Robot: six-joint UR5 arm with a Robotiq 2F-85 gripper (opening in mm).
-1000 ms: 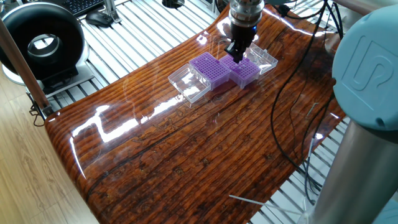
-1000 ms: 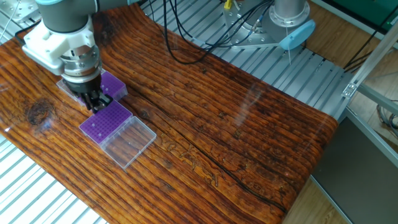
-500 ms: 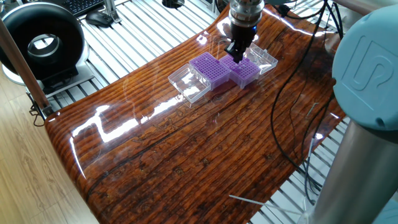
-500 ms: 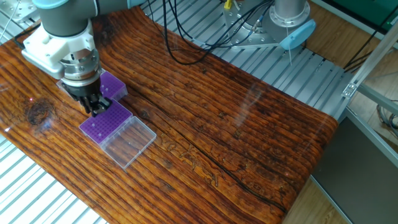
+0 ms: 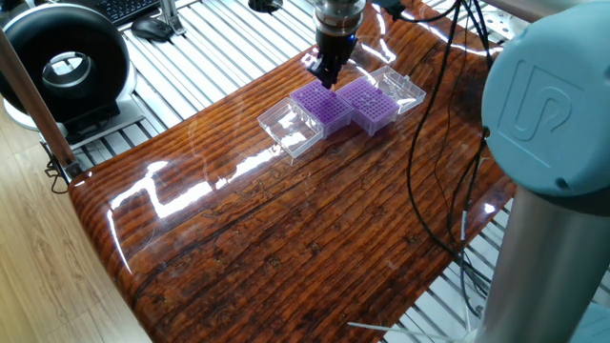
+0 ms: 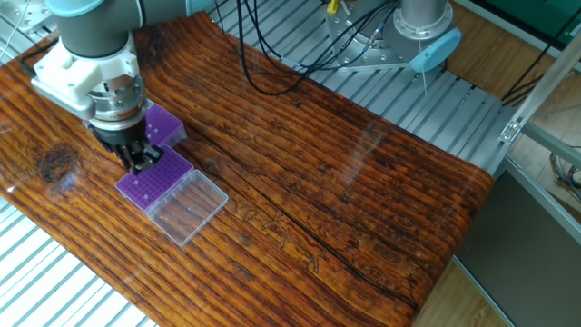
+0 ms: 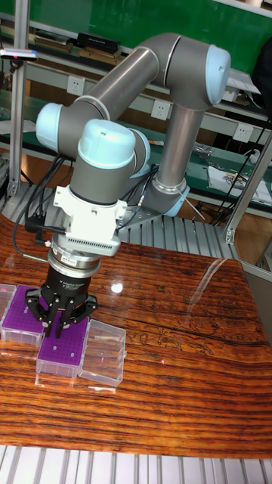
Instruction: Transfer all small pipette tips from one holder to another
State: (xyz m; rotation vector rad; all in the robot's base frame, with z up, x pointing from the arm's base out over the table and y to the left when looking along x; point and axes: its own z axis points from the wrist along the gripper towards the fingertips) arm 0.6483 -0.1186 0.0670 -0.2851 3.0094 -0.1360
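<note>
Two purple racks sit side by side on the table; the gripper hangs over one, fingers nearly closed — whether they pinch a tip, I can't tell.

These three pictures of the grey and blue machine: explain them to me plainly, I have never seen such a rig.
It is one robot arm with a three-finger gripper at a wooden table. Two cameras look down from opposite sides; the tall picture faces the arm. On the table lie two purple grid racks, each with a clear open lid beside it. The fingers hang close together over one rack. Any pipette tip between them is too small to see.
</note>
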